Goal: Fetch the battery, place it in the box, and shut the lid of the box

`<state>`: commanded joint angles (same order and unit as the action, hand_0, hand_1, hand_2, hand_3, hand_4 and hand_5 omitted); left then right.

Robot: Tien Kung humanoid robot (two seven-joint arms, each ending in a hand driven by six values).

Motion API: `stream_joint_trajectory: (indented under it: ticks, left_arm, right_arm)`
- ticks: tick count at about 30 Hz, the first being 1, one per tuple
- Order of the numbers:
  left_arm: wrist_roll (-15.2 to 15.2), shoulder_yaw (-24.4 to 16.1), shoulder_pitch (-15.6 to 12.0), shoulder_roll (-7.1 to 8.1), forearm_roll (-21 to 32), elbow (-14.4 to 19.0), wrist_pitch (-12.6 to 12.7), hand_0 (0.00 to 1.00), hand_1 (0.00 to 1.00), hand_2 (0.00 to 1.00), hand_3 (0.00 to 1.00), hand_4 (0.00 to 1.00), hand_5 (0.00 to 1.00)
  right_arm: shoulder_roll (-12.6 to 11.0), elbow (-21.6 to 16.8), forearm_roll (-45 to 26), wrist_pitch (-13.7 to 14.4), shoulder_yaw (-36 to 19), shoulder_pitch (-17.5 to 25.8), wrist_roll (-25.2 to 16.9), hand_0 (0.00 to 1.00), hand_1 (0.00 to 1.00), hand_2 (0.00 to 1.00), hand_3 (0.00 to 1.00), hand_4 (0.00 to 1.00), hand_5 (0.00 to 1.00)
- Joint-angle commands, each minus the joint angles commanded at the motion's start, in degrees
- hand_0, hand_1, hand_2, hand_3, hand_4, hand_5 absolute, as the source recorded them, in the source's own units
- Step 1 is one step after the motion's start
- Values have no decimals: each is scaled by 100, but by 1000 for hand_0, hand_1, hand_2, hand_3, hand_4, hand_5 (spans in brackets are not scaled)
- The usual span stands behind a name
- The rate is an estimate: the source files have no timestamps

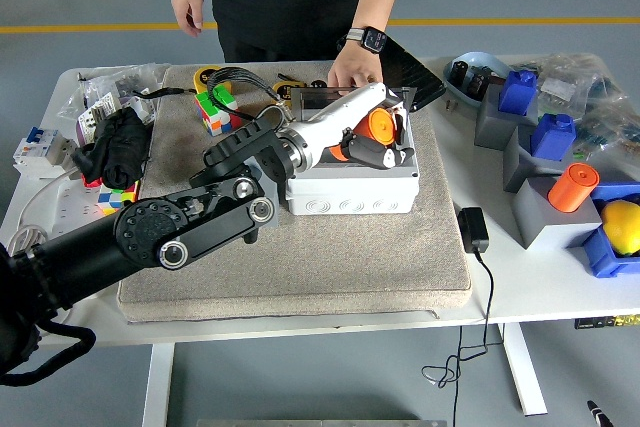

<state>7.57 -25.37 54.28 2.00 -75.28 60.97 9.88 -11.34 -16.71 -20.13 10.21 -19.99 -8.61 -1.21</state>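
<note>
Battery in hand — the robot's left hand [372,142], white-shelled and reaching in from the worktop's left side, is closed around the orange battery [377,127] and holds it over the open box [352,179], toward the box's right half. The orange cylinder sits inside the grip itself, between the curled fingers [385,157], so nothing separates hand and load; only part of its body shows past the white casing. Its long axis appears tilted, the upper end leaning toward the worktop's right side, though the fingers hide too much to be sure. What the coming move seems to turn on is the drop: the box cavity lies directly beneath the hand, so the battery needs to go down, not sideways, before the fingers let go.

The grey box rests on the tan mat [300,277] near the middle of the worktop, its clear lid [340,97] standing up along the far side. A person at the far edge has one hand [352,72] on that lid — apparently steadying it open. The lid is not yet shut, so closing remains to be done. The right arm is not in view, leaving the left as the only one placed to finish.
</note>
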Motion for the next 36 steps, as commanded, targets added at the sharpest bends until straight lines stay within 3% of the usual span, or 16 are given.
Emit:
stream_joint_trajectory:
  ticks: [2,3,8,9,14,15,16,26,27,32,33,36]
  left_arm:
    - [124,118,132,-129,18,-201,-10,219,154,139,162,2,2]
    - [210,191,213,-200,-35,-323,-7,228,157,138,165,243,2]
    - [416,427,469,-200,-47,-824,-10,228,157,138,165,243,2]
    - [433,471,507,-200,-15,-929,-6,225,167,144,179,365,2]
    - [469,669,631,-200,81,-1233,38,225,167,144,179,365,2]
    - [466,701,644,-200,90,-1275,42,236,185,176,201,464,2]
    - [459,750,655,-200,91,-1347,36,236,185,176,201,464,2]
    - [347,875,645,-200,332,-1373,30,240,197,193,223,498,2]
    - [312,872,650,-200,362,-1377,50,254,218,216,258,621,2]
    - [315,872,654,-200,340,-1415,8,254,218,216,258,621,2]
    - [317,878,654,-200,328,-1420,-10,291,333,326,417,854,2]
    - [291,905,645,-200,262,-1430,-100,291,333,326,417,854,2]
  right_arm:
    - [0,2,-8,7,8,-2,-1,726,667,655,598,998,623]
    - [-3,1,-6,10,10,-4,-2,726,667,654,598,998,623]
    - [-11,-1,-18,15,52,-10,1,726,667,654,598,998,623]
    - [-13,-1,-22,15,64,-11,2,726,667,654,598,998,622]
    - [-20,-6,-21,22,98,-19,4,726,667,654,598,998,622]
    - [-21,-5,-24,22,107,-21,5,726,667,654,597,998,622]
    - [-22,-6,-23,25,116,-24,5,726,667,654,597,998,622]
    - [-29,-23,20,42,75,-38,-6,726,667,654,597,998,622]
    - [-32,-27,32,45,73,-41,-7,726,667,654,595,998,622]
    - [-35,-31,35,49,94,-50,-7,726,667,654,595,998,622]
    - [-35,-32,36,50,93,-50,-8,726,667,654,596,998,622]
    - [-35,-37,45,55,86,-49,-11,726,667,654,596,998,622]
